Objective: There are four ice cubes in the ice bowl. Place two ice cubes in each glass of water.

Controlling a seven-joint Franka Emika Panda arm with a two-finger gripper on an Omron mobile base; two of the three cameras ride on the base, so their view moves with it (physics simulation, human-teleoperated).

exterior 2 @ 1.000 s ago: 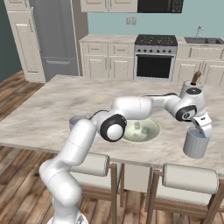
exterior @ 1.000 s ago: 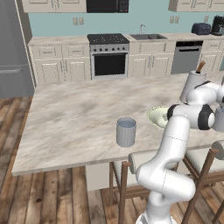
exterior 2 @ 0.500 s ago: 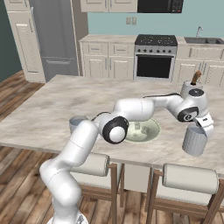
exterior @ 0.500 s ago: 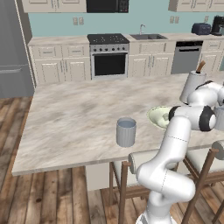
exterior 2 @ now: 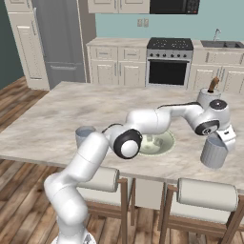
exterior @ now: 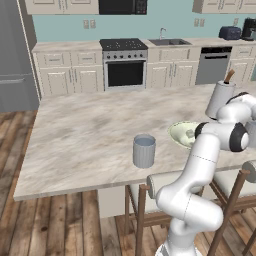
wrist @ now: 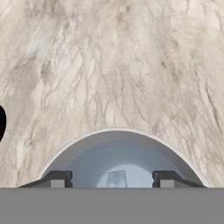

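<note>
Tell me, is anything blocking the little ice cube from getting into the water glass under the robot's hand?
No. In the hand view, the open gripper sits right above the short grey-blue glass of water, and a tiny pale ice cube is already in it. Nothing visible sits between.

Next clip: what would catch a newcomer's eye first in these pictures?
The white arm reaching right across the marble island, its gripper poised with jaws open right over a glass of water near the island's front edge. In the hand view an ice cube sits in that glass's water. To the glass's left lies the ice bowl, and the other glass stands alone further left.
</note>
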